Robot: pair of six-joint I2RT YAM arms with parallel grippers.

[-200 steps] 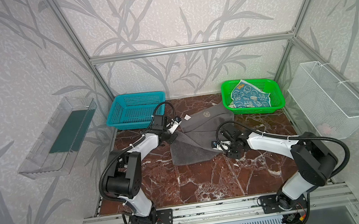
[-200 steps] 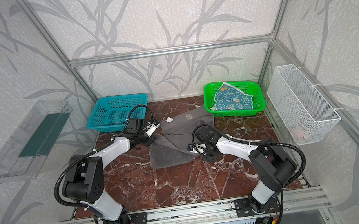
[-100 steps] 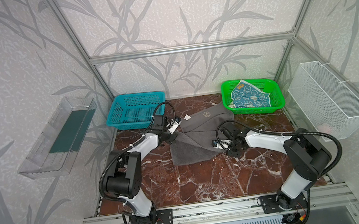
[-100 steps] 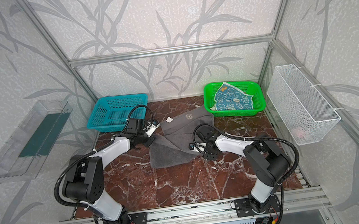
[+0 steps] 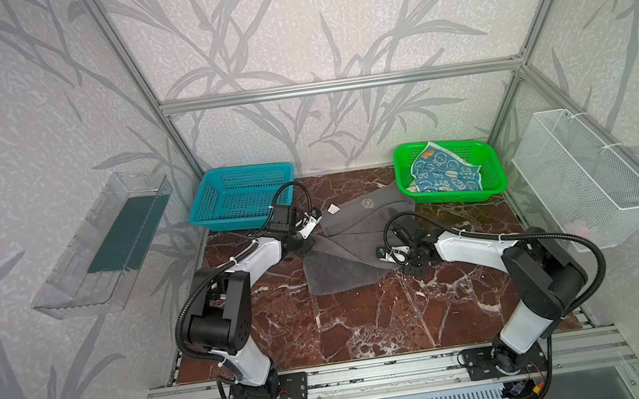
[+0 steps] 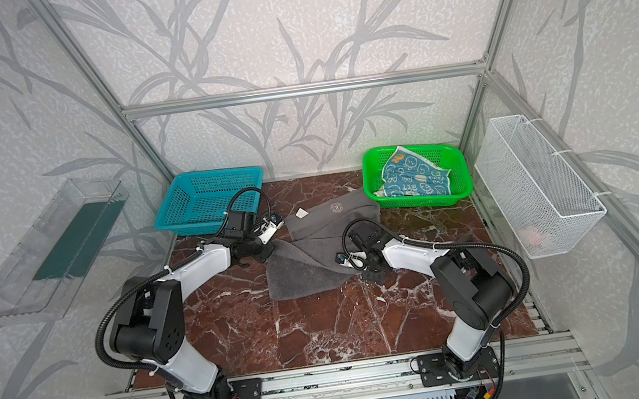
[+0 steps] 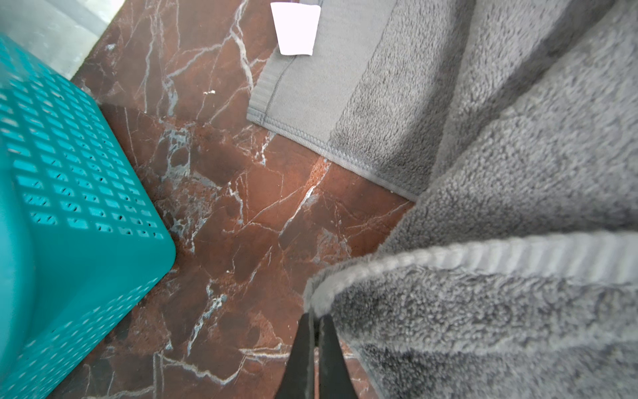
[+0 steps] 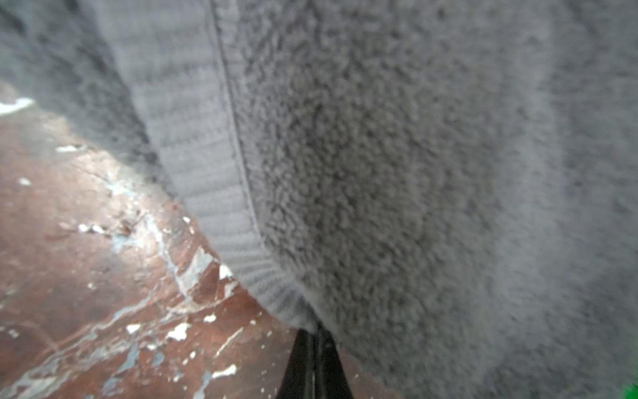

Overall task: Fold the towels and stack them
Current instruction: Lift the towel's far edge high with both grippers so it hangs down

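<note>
The dark grey towel (image 8: 397,172) is blurred and edge-cropped in the right wrist view.

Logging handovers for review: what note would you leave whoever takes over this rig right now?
Left tool: shut on a hemmed corner of the grey towel.
Right tool: shut on another hemmed corner of it.
Things: the grey towel lies rumpled on the table; the blue printed towel sits unfolded in the green basket.
Done: both corners gripped; nothing folded yet.
Left: fold the grey towel, fold the printed one, stack them.
</note>
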